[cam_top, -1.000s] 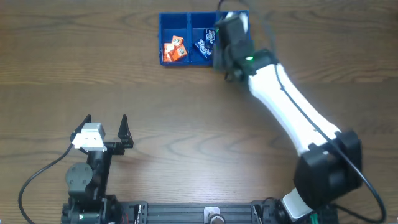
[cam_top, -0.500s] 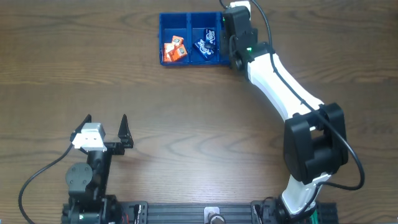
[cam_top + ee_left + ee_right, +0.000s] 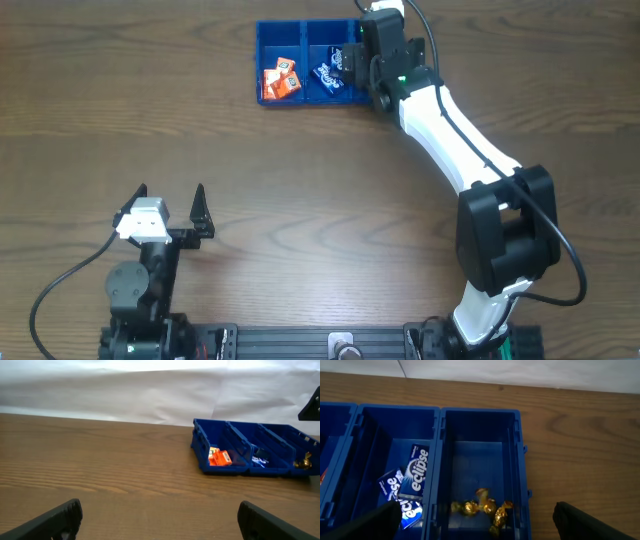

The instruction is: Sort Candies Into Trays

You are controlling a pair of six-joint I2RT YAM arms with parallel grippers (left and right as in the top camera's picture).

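Note:
A blue three-compartment tray (image 3: 290, 24) sits at the table's far edge. Orange candies (image 3: 281, 79) lie in its left compartment and dark blue packets (image 3: 329, 69) in the middle one. In the right wrist view, gold-wrapped candies (image 3: 481, 508) lie in the right compartment of the tray (image 3: 440, 460), beside the blue packets (image 3: 411, 485). My right gripper (image 3: 477, 522) hangs open above that right compartment, holding nothing; from above it (image 3: 375, 45) covers the tray's right end. My left gripper (image 3: 170, 195) stands open and empty near the front left, far from the tray (image 3: 200, 447).
Bare wooden tabletop (image 3: 300, 200) stretches between the tray and the arm bases. A white backdrop (image 3: 150, 395) rises behind the table's far edge. The right arm's white link (image 3: 455, 135) slants across the right side of the table.
The right arm has stretched farther toward the back edge, keeping its gripper over the tray's right end. The left arm has stayed still.

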